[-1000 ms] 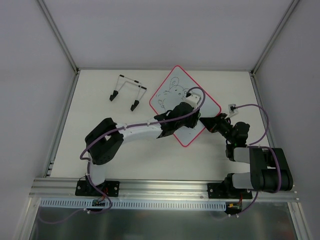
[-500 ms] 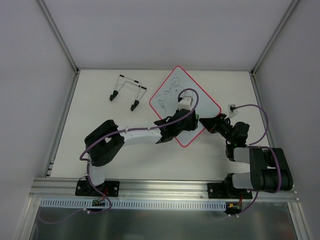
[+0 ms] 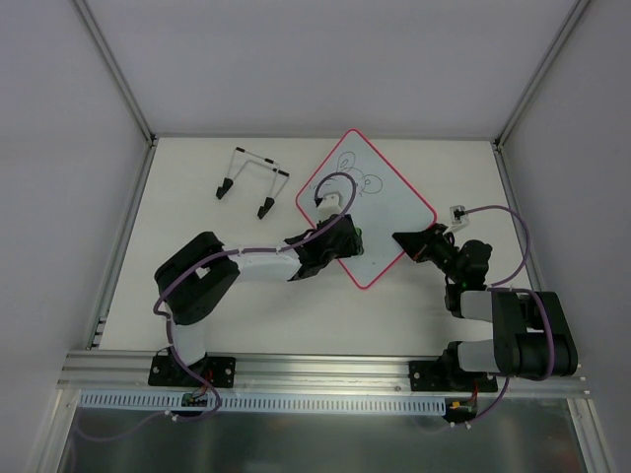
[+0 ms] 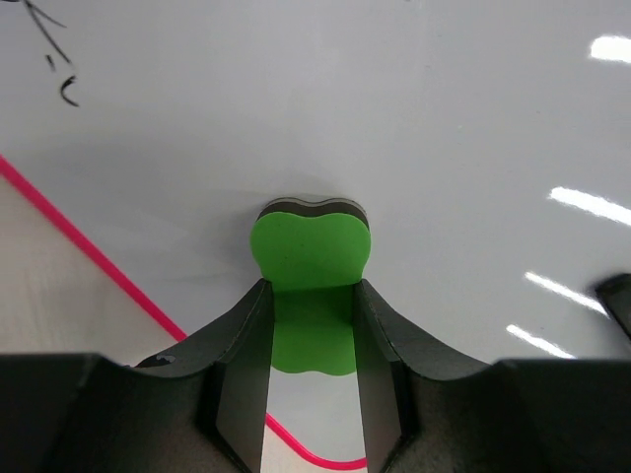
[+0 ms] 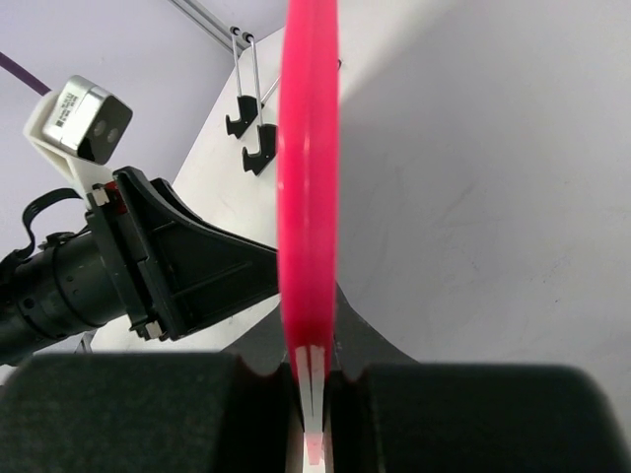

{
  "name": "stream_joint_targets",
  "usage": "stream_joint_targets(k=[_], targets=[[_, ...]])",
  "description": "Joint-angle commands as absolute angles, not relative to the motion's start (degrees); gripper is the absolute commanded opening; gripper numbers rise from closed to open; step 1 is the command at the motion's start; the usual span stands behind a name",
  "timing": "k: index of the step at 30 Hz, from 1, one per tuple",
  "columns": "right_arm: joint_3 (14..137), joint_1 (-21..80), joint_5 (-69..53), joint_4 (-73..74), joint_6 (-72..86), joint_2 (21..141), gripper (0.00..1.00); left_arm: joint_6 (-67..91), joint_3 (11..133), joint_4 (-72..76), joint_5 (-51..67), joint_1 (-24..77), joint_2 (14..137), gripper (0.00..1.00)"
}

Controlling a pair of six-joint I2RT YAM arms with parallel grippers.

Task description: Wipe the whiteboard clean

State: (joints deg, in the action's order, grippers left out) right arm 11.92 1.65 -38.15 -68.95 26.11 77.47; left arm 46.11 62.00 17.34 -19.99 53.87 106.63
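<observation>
Whiteboard [image 3: 392, 212] seen from above: it is held at a tilt over the counter [image 3: 286, 315], turned like a diamond, its pink rim visible all round. A few black pen marks [image 3: 355, 173] sit near its far corner; the rest of its face looks blank. The left fingers [image 3: 352, 241] rest on the whiteboard's near-left part, and a sliver of green shows at their tip. The right fingers [image 3: 401, 239] meet the whiteboard's near-right edge. A wire stand [image 3: 251, 182] with black feet stands on the counter well to the left of the whiteboard, apart from it.

From the left wrist, the left fingers [image 4: 248, 340] are clenched on a green eraser [image 4: 311, 261] with a dark underside, which is pressed flat against the whiteboard [image 4: 414, 118]. The pink rim runs just to the left of the eraser. Short pen marks [image 4: 54, 59] lie toward the whiteboard's upper left.

From the right wrist, the whiteboard's rim [image 5: 308, 197] is seen edge-on, and the right fingers [image 5: 347, 345] are pinched on it from both sides. White board face stretches off to the right. Left of the rim are the left arm [image 5: 148, 261] and its camera [image 5: 79, 116], and beyond them the wire stand [image 5: 254, 128].
</observation>
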Motion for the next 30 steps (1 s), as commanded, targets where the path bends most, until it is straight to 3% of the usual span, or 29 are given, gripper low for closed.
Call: stream_joint_targets(k=[1,13,30], targets=[[12.92,5.27,-53.09,-77.43,25.14,75.85,0.00,46.85,58.10,11.50,-20.92,51.59,112.06,0.00],[13.01,5.45,-53.35,-77.52,25.14,76.29,0.00,46.76,52.91,23.02,-16.09,51.41,113.12,0.00],[13.10,5.54,-53.17,-77.52,25.05,76.73,0.00,38.59,63.98,22.76,-16.17,63.89,113.38,0.00]])
